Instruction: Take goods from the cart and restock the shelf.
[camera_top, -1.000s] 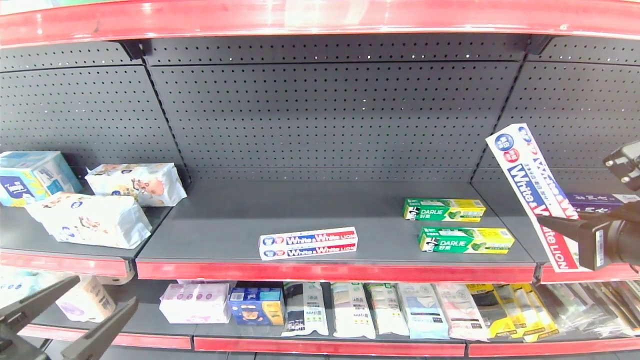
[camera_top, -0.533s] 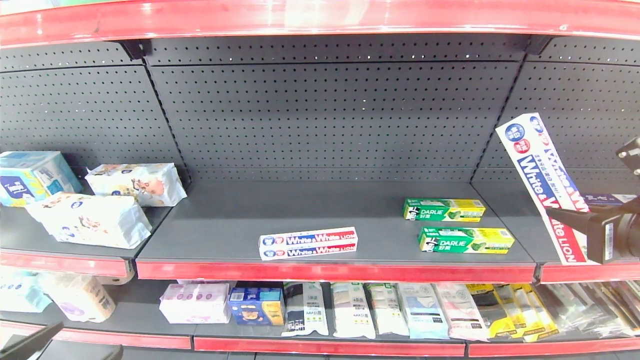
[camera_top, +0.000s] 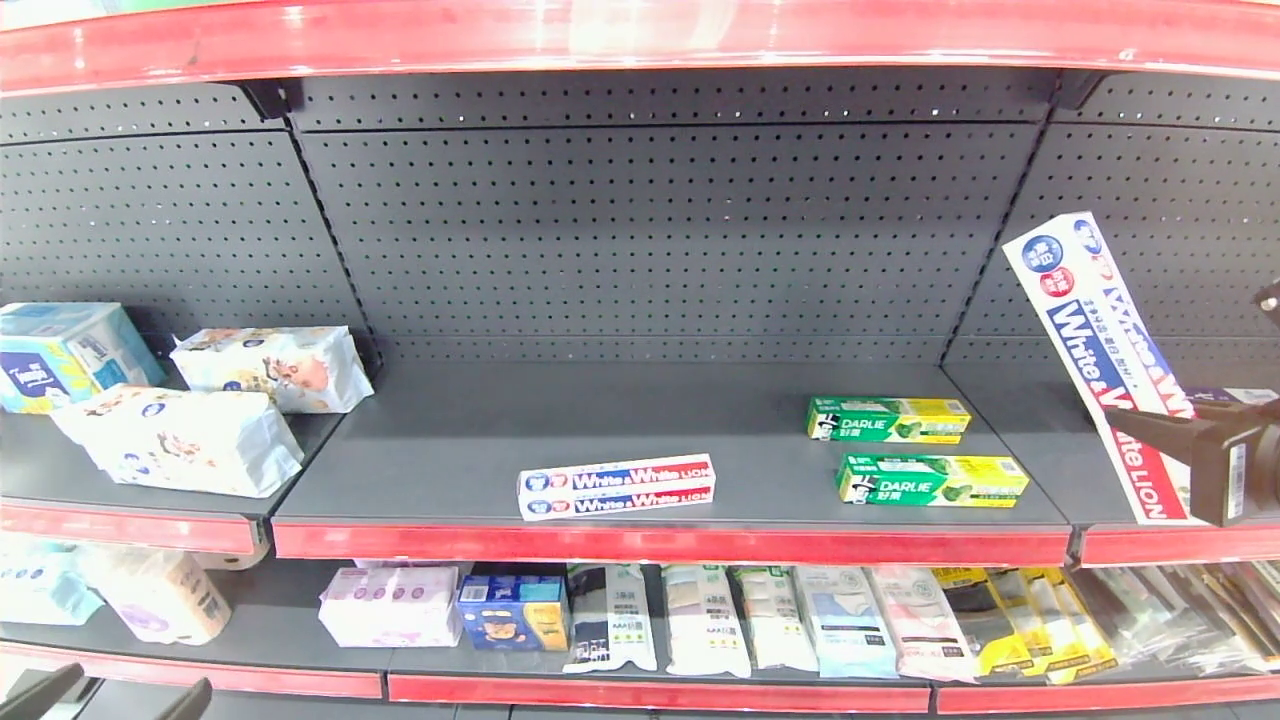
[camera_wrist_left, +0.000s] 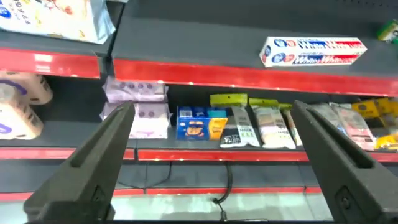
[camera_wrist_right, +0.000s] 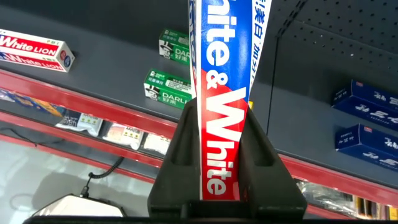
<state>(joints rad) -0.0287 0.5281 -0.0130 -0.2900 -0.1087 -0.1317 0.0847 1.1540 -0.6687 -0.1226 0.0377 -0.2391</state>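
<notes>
Right gripper (camera_wrist_right: 221, 134) clamped on red-white-blue toothpaste box (camera_top: 1095, 340) (tilted, at shelf's (camera_top: 600, 420) right end). Left gripper (camera_wrist_left: 211, 112) low, fingers apart.

The shelf (camera_top: 500, 430) is matt dark metal with glossy red edge strips (camera_top: 670, 545). The white toothpaste box (camera_top: 1095, 340) looks like glossy card.

The slanting toothpaste box (camera_top: 1095, 340) is white with blue and red bands. Two other boxes (camera_top: 888, 419) are green and yellow. The shelf (camera_top: 560, 420) is dark grey, red-edged, its back panel (camera_top: 650, 230) dotted with holes.
</notes>
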